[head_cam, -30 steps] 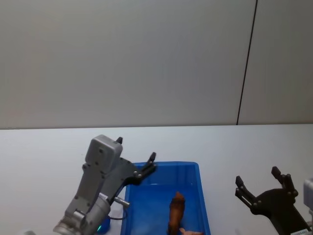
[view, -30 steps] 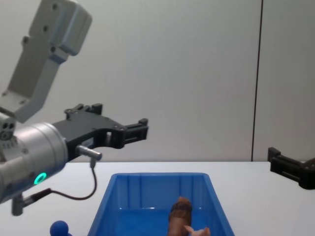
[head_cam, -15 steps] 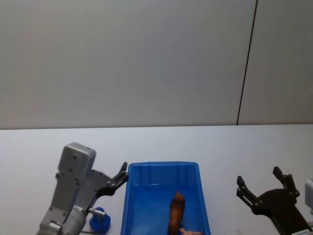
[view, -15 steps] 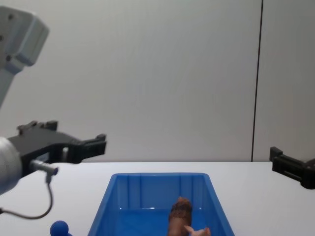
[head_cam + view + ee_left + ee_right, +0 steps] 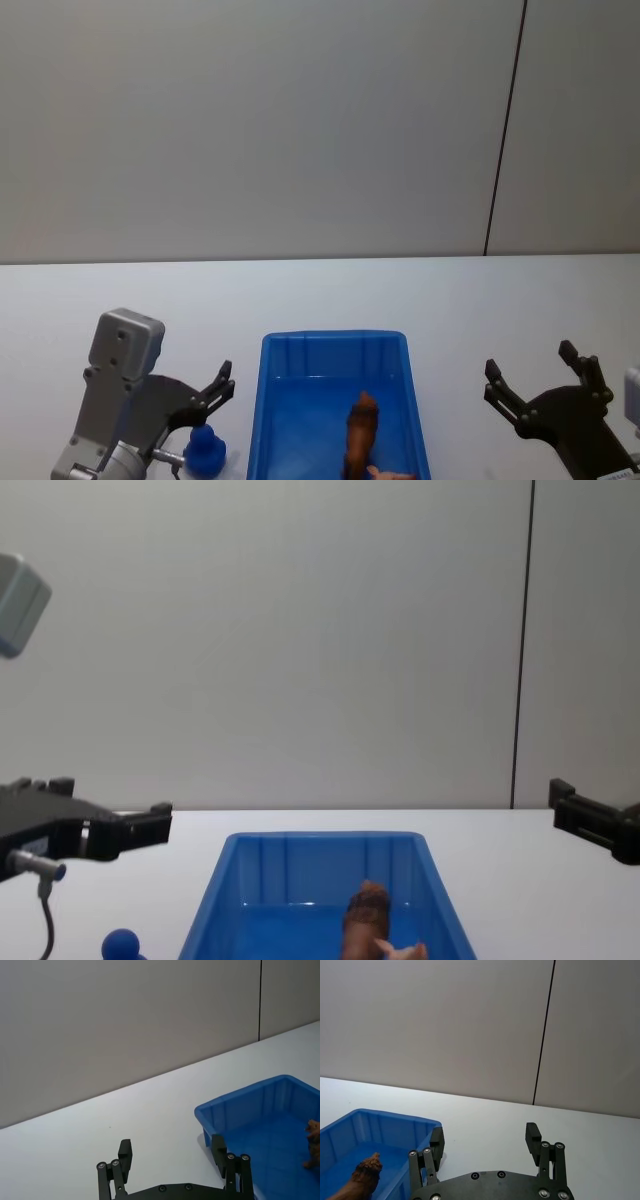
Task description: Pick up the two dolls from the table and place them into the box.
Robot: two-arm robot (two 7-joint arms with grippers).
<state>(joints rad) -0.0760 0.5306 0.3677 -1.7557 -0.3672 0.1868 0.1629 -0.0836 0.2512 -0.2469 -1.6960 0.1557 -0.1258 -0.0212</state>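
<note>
We see one large bright blue plastic rectangular bin [image 5: 335, 342] with ribbed inner walls, standing on the plain white tabletop [image 5: 450, 290]. Two dolls sit inside it: one shaggy reddish-brown toy animal [image 5: 362, 425] and, just beside it, one smooth pale pink figure [image 5: 392, 475]. The frame edge cuts the pink one, so we can hardly judge its shape. The left gripper [image 5: 222, 385] hangs left of the bin and the right gripper [image 5: 528, 360] to its right. Both are spread wide, grasping nothing.

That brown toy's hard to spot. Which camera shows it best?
Head view: the brown doll shows nearly whole in the box. Chest view crops its base; both wrist views cut it at their edges.
</note>
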